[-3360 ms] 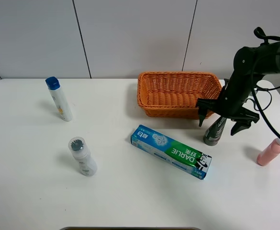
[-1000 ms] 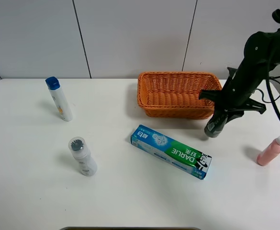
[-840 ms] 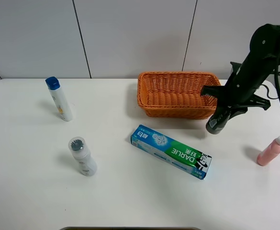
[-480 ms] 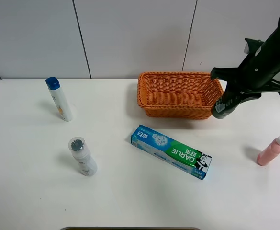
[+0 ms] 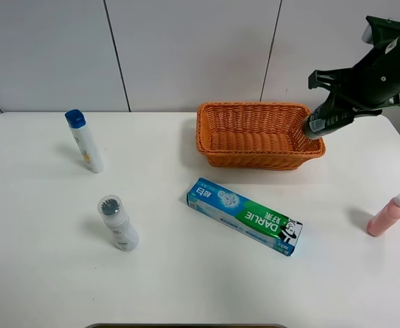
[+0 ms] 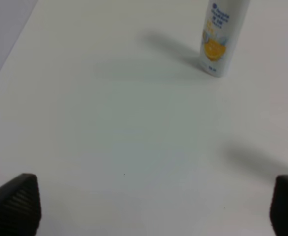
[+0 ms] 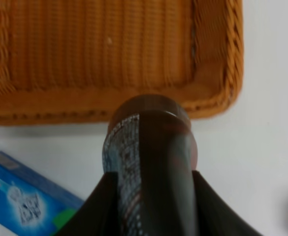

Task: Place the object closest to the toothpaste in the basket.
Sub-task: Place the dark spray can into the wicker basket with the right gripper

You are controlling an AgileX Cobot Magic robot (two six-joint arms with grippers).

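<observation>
My right gripper is shut on a dark grey bottle and holds it tilted in the air above the right end of the orange wicker basket. In the right wrist view the bottle fills the middle between the jaws, with the basket's rim below it. The blue and green toothpaste box lies flat on the table in front of the basket. My left gripper is open over bare table, only its fingertips showing in the left wrist view.
A white bottle with a blue cap stands at the back left, also in the left wrist view. A clear bottle with a grey cap stands front left. A pink bottle stands at the right edge.
My right gripper closed on the dark grey bottle, lifted it off the table beside the toothpaste and carried it up and back over the basket's right end.
</observation>
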